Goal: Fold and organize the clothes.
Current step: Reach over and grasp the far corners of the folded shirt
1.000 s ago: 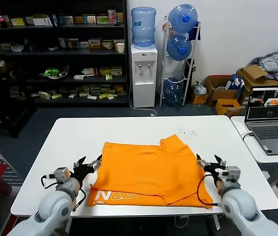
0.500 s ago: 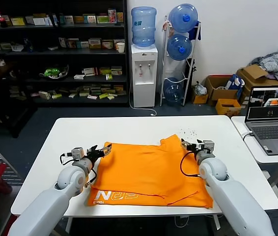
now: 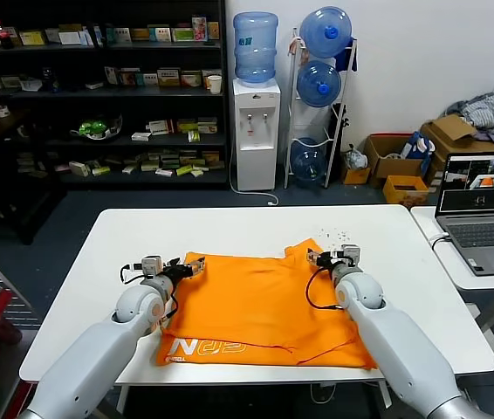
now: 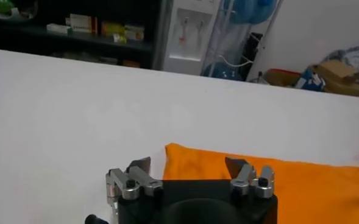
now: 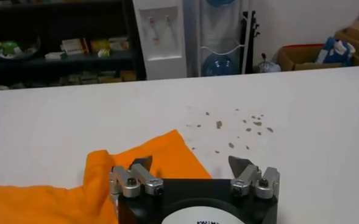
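You have the orange T-shirt (image 3: 260, 305) spread flat across the middle of the white table (image 3: 99, 262), lettering at its lower left edge. Your left gripper (image 3: 188, 268) sits at the shirt's upper left corner and your right gripper (image 3: 315, 258) at the upper right flap, both with fingers spread and nothing between them. That pairing suggests you mean to pinch both far corners together; whether either fingertip already touches cloth is hard to tell.

Matt orange cloth T-shirt (image 3: 256, 305)
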`<act>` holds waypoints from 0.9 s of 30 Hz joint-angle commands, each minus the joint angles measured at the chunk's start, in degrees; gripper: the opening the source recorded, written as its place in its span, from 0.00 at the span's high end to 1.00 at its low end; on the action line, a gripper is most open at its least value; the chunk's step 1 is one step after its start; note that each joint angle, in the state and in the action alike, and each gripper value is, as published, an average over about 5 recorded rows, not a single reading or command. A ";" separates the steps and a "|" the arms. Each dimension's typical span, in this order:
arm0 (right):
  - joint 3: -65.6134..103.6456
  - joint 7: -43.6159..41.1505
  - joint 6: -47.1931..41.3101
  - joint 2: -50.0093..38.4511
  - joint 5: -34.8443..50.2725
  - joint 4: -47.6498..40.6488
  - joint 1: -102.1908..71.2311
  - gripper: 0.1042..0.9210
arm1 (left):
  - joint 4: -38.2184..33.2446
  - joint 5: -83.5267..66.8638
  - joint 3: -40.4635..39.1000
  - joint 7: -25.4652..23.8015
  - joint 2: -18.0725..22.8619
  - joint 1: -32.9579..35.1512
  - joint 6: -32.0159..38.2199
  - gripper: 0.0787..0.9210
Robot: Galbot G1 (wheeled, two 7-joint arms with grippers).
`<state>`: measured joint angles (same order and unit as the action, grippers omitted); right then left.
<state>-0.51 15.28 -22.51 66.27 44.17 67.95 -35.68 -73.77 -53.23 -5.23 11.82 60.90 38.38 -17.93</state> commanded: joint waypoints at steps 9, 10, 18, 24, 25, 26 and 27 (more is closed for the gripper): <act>-1.10 -0.69 -1.02 0.69 0.55 -1.46 1.12 0.50 | 4.06 2.49 -2.09 -0.48 1.29 -1.80 -0.43 0.15; -1.11 -0.73 -0.98 0.71 0.56 -1.36 1.04 0.55 | 4.15 2.62 -2.10 -0.46 1.36 -1.80 -0.38 0.17; -1.33 -0.85 -0.35 0.78 0.57 -0.52 0.32 0.84 | 4.61 3.59 -2.19 -0.43 1.71 -1.82 0.18 0.44; -1.33 -0.90 1.73 0.52 0.39 -0.12 0.01 0.98 | 4.67 4.03 -2.30 -0.21 1.82 -1.64 1.73 0.65; -1.33 -0.90 2.30 0.47 0.36 -0.06 -0.05 0.98 | 4.63 4.05 -2.26 -0.15 1.85 -1.58 2.01 0.69; -1.34 -0.88 2.93 0.43 0.33 0.02 -0.13 0.98 | 4.57 4.06 -2.21 -0.09 1.87 -1.51 2.36 0.72; -1.35 -0.85 3.49 0.39 0.35 0.10 -0.20 0.98 | 4.46 4.10 -2.10 -0.04 1.90 -1.41 2.81 0.75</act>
<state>-1.81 14.41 -20.94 66.54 44.54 68.15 -36.06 -69.51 -49.42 -7.22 11.56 62.72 37.03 -16.22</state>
